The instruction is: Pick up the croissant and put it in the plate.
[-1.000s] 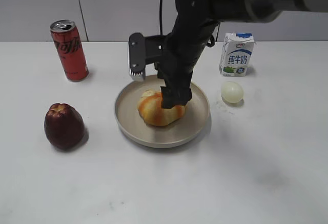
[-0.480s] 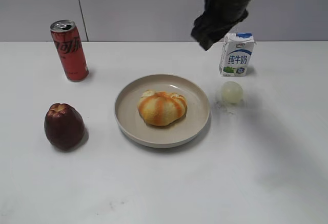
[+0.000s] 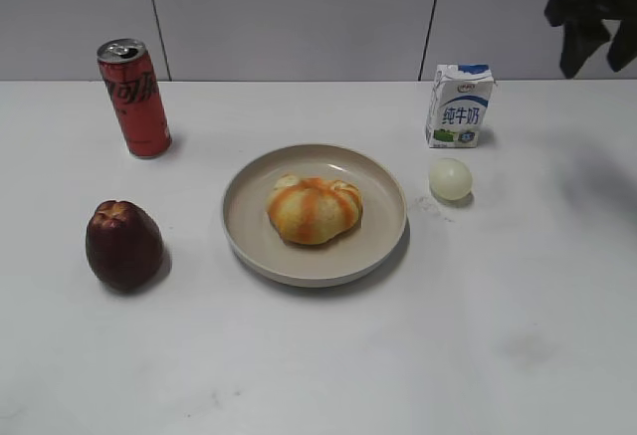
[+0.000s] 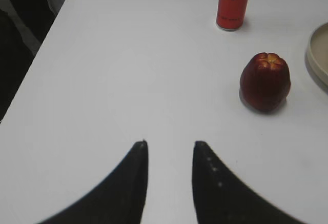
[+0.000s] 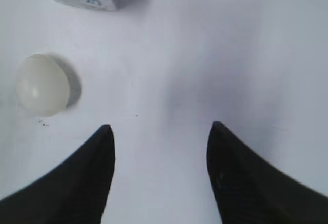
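The golden croissant [image 3: 315, 210] with orange-brown stripes lies in the middle of the beige plate [image 3: 249, 226] at the table's centre. The plate's rim also shows at the right edge of the left wrist view [image 4: 319, 54]. My right gripper [image 3: 595, 29] is high at the far right, well away from the plate, open and empty; in the right wrist view [image 5: 160, 127] its jaws hang over bare table. My left gripper [image 4: 169, 143] is open and empty over the table's left part, out of the exterior view.
A dark red apple [image 3: 123, 244] sits left of the plate. A red cola can [image 3: 133, 98] stands at back left. A milk carton [image 3: 459, 106] stands at back right, with a pale egg [image 3: 450, 179] in front of it, also in the right wrist view [image 5: 42, 85].
My right gripper has let go of the croissant in the plate, risen and swung away to the far right. The croissant stays in the plate.
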You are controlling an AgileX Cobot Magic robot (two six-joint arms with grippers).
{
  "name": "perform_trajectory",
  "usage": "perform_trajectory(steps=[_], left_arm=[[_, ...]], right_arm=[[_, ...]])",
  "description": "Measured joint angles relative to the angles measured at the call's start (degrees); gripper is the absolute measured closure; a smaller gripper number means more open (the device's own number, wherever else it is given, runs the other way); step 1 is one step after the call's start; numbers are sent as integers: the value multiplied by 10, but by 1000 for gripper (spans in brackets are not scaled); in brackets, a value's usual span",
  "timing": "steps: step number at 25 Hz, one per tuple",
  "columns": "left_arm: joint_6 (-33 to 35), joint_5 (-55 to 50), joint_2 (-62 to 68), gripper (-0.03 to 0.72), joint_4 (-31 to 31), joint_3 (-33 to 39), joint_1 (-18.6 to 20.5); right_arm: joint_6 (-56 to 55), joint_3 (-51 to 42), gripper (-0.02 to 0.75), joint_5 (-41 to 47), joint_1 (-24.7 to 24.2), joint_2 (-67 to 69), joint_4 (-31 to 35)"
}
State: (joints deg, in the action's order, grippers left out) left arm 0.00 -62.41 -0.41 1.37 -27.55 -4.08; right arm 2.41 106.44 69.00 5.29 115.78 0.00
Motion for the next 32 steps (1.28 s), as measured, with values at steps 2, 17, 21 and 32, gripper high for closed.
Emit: perform_trajectory(steps=[2, 17, 21, 32], left_arm=[[0, 0, 0, 454, 0, 0, 0], [0, 0, 0, 454, 0, 0, 0], [0, 0, 0, 454, 0, 0, 0], [0, 0, 0, 454, 0, 0, 0]], right_arm=[[5, -14, 305, 0, -22, -21, 13], [13, -420, 307, -56, -28, -398, 22], [13, -518, 308, -77, -28, -517, 22], [13, -683, 308, -83, -28, -810, 27]])
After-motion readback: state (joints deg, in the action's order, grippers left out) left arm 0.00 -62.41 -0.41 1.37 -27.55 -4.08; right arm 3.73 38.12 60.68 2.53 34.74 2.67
